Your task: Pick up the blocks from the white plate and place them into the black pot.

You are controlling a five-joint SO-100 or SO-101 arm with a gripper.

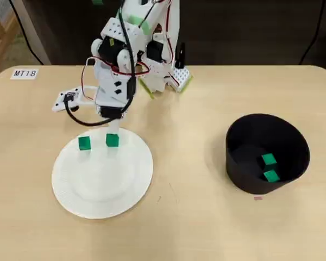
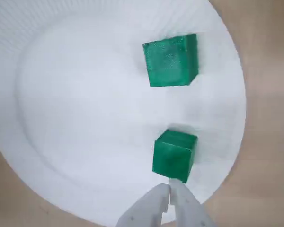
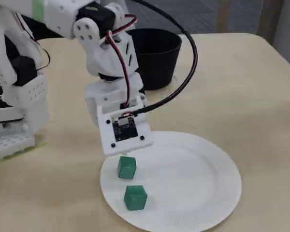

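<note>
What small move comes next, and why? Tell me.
Probably open the jaws and lower over the nearer block. In the wrist view the gripper looks shut just short of it; two blocks remain on the white plate and two lie in the black pot.

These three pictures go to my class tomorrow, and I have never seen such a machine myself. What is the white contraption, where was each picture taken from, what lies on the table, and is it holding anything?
The white contraption is a small robot arm with a two-finger gripper. One picture looks straight down on the table, one looks from the side, and one comes from a camera riding on the arm's wrist. On the table sit a white plate and a black pot. Two green blocks lie on the plate, and two more lie inside the pot. The gripper holds nothing: its fingers are together, just short of the nearer block.
</note>
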